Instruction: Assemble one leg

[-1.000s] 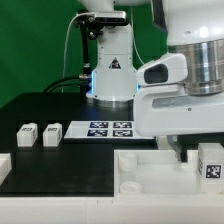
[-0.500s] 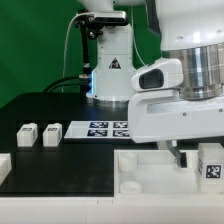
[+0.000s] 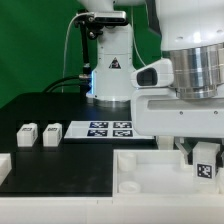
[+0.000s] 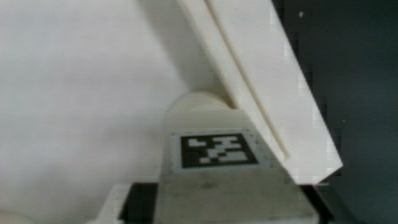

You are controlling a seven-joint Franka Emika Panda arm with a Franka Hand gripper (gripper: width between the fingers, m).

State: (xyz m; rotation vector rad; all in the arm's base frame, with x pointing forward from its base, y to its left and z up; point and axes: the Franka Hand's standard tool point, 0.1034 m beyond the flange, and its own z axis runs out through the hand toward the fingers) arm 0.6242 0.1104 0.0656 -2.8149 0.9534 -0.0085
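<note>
A leg (image 3: pixel 205 166), a small white block with a black-and-white tag, sits between my gripper's (image 3: pixel 204 153) fingers at the exterior view's right, over the large white tray-shaped piece (image 3: pixel 150 172). In the wrist view the leg (image 4: pixel 217 150) fills the gap between both fingers (image 4: pixel 139 202), with the gripper (image 4: pixel 217 208) shut on it. The leg's rounded end lies against the tray piece's raised wall (image 4: pixel 249 70). Two more legs (image 3: pixel 27 135) (image 3: pixel 50 134) stand on the black table at the exterior view's left.
The marker board (image 3: pixel 110 128) lies on the table before the arm's base (image 3: pixel 110 75). A white part (image 3: pixel 4 166) shows at the exterior view's left edge. The arm's bulk hides the far right of the table.
My gripper has closed on the leg. The leg has shifted slightly.
</note>
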